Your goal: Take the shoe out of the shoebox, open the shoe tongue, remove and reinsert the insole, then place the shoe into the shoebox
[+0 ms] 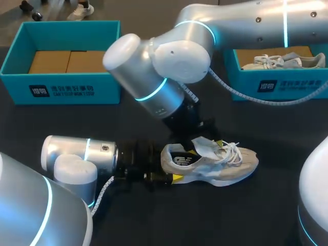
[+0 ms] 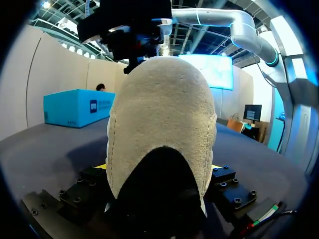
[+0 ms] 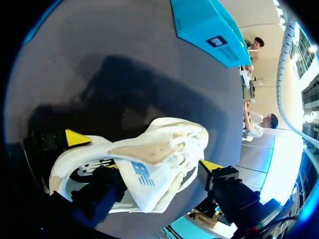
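Shoe [image 1: 215,165] is seen out of the shoebox [image 1: 61,91], laid at the table's [image 1: 266,215] middle, heel pinched by the left gripper [image 2: 158,172]; the tongue [image 1: 205,146] is raised between the right gripper's [image 3: 143,151] spread fingers. Insole [image 1: 180,160] removal, reinsertion and reboxing are judged yet to be done

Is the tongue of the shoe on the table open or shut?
Open. The tongue stands lifted away from the shoe, leaving its mouth uncovered.

Left jaws clamped; right arm [image 1: 246,25] above.
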You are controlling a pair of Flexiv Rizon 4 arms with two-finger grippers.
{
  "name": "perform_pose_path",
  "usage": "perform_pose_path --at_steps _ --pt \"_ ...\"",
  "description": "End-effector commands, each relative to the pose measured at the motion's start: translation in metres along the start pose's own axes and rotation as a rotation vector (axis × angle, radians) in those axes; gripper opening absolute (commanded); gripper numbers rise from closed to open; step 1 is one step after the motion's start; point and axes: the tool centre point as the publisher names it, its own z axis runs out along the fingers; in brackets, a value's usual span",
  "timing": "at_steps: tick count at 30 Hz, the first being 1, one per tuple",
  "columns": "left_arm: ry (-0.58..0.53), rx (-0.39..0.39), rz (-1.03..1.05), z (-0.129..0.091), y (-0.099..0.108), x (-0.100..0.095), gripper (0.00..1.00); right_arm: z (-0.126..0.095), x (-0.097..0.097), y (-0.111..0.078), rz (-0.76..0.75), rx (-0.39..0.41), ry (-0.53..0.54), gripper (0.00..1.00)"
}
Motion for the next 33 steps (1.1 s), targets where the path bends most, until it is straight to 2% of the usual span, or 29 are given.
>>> perform_pose_path --at_steps 1,4,13,18,20,21,23,28,33 --pt "-0.003 -0.002 0.0 0.004 0.005 0.001 0.0 0.0 -0.009 -0.005 0.162 -0.014 0.021 0.66" --pt "-0.003 -0.002 0.0 0.004 0.005 0.001 0.0 -0.001 -0.017 -0.005 0.183 -0.023 0.036 0.5" --pt "-0.003 -0.002 0.0 0.004 0.005 0.001 0.0 0.001 -0.029 -0.005 0.21 -0.034 0.059 0.44" --pt "-0.003 -0.002 0.0 0.004 0.005 0.001 0.0 0.002 -0.036 -0.006 0.225 -0.046 0.095 0.38" --pt "-0.003 -0.002 0.0 0.004 0.005 0.001 0.0 0.002 -0.037 -0.005 0.223 -0.057 0.115 0.29" --pt "-0.003 -0.002 0.0 0.004 0.005 0.001 0.0 0.001 -0.037 -0.005 0.223 -0.059 0.121 0.16" --pt "-0.003 -0.002 0.0 0.004 0.005 0.001 0.0 0.002 -0.04 -0.005 0.222 -0.066 0.148 0.0" --pt "-0.003 -0.002 0.0 0.004 0.005 0.001 0.0 0.001 -0.051 -0.005 0.22 -0.079 0.198 0.0" --pt "-0.003 -0.002 0.0 0.004 0.005 0.001 0.0 0.003 -0.068 -0.004 0.19 -0.074 0.298 0.0"
